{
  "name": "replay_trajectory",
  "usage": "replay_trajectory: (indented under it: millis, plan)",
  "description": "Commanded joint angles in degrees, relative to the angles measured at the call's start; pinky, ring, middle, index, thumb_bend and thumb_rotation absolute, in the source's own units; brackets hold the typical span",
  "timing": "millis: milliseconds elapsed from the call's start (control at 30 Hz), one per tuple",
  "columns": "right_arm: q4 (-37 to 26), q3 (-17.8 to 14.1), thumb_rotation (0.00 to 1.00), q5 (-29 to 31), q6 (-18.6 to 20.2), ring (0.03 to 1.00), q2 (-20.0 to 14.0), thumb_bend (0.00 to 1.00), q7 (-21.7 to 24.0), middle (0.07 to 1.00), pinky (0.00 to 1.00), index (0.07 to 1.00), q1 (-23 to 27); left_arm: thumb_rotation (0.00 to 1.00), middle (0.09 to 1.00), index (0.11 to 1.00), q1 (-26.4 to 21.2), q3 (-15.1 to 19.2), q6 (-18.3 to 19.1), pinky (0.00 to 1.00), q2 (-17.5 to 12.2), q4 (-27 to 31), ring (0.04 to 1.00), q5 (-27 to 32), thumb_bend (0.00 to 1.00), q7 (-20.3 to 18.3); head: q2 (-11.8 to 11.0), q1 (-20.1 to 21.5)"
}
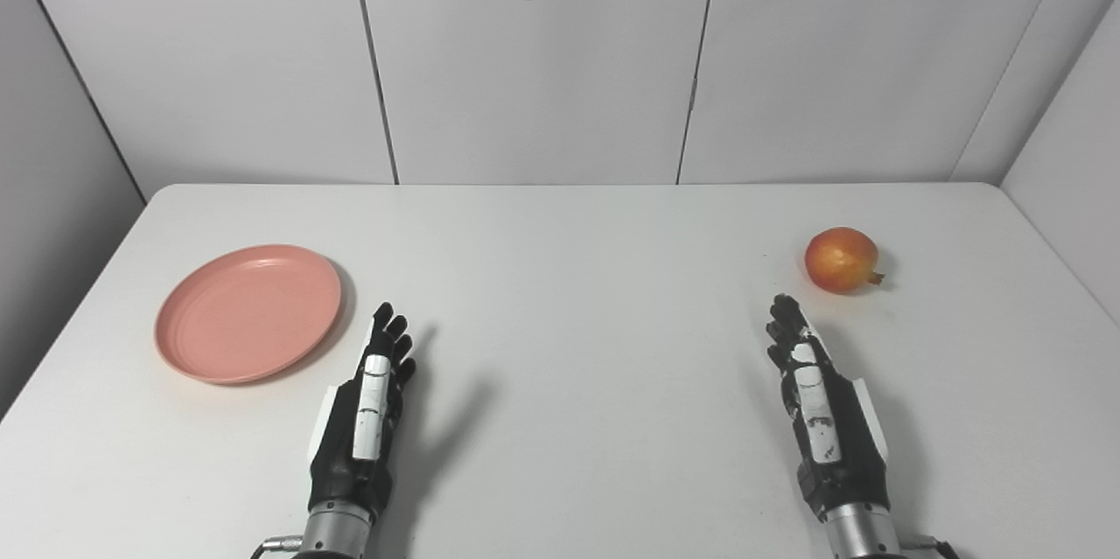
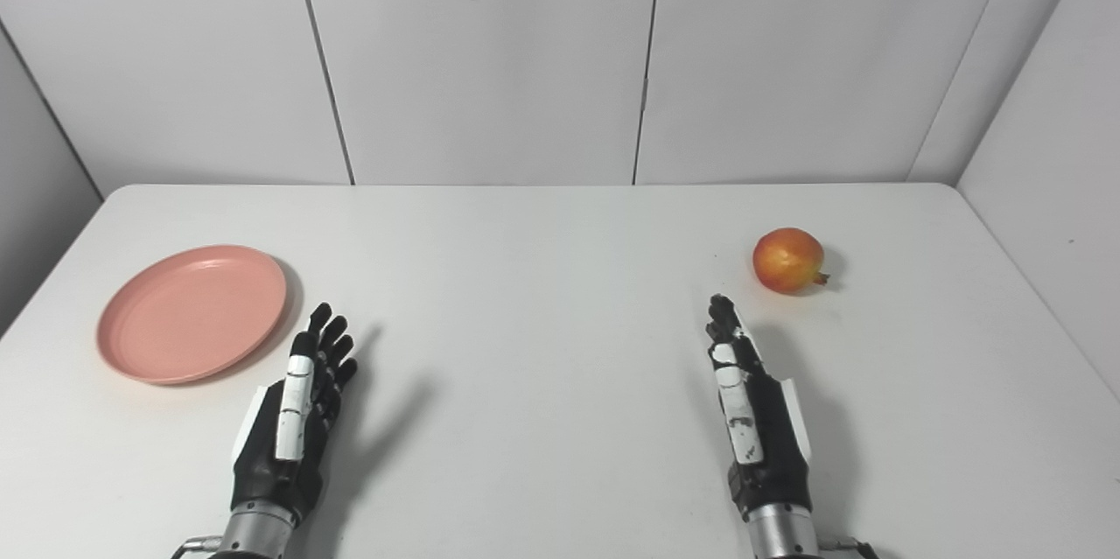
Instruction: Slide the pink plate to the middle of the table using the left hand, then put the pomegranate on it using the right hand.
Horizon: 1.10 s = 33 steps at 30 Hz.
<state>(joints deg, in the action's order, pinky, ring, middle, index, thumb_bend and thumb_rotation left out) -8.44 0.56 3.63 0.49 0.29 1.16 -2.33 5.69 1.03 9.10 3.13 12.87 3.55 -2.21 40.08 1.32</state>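
A pink plate [image 1: 248, 312] lies flat at the left side of the white table [image 1: 577, 279]. A red-orange pomegranate [image 1: 841, 260] rests at the right side, its stem end pointing right. My left hand [image 1: 372, 406] hovers open just right of the plate's near edge, fingers stretched forward, holding nothing. My right hand [image 1: 814, 393] is open too, its fingertips a short way in front of the pomegranate and slightly left of it, not touching it.
White wall panels [image 1: 534, 52] stand behind the table's far edge. The table's right edge runs a short way to the right of the pomegranate, and its left edge lies near the plate.
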Motion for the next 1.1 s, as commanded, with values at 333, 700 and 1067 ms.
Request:
replay_trajectory:
  millis: [333,700,1067]
  plan:
    - [-2.79,-0.19,1.00,0.23,3.66,0.984,0.50,0.51,-0.44,0.969,1.00,0.957,1.20,1.00,1.000,1.000,2.59,0.25,-3.49,1.00,-1.43,0.35,1.000,0.68,0.59,-0.77,0.01,-0.11]
    - [-2.98,-0.04,1.00,-0.38,3.66,0.983,0.55,0.56,-0.57,0.969,1.00,0.953,1.18,1.00,1.000,1.000,2.70,0.04,-2.94,1.00,-1.40,0.92,1.000,-0.21,0.66,-0.45,0.00,-0.08]
    - [-2.77,0.07,1.00,-0.30,3.46,0.981,0.46,0.61,-0.36,0.968,1.00,0.953,1.23,1.00,1.000,1.000,2.58,0.16,-2.88,1.00,-1.36,0.68,1.000,-0.10,0.69,-0.40,-0.05,-0.05]
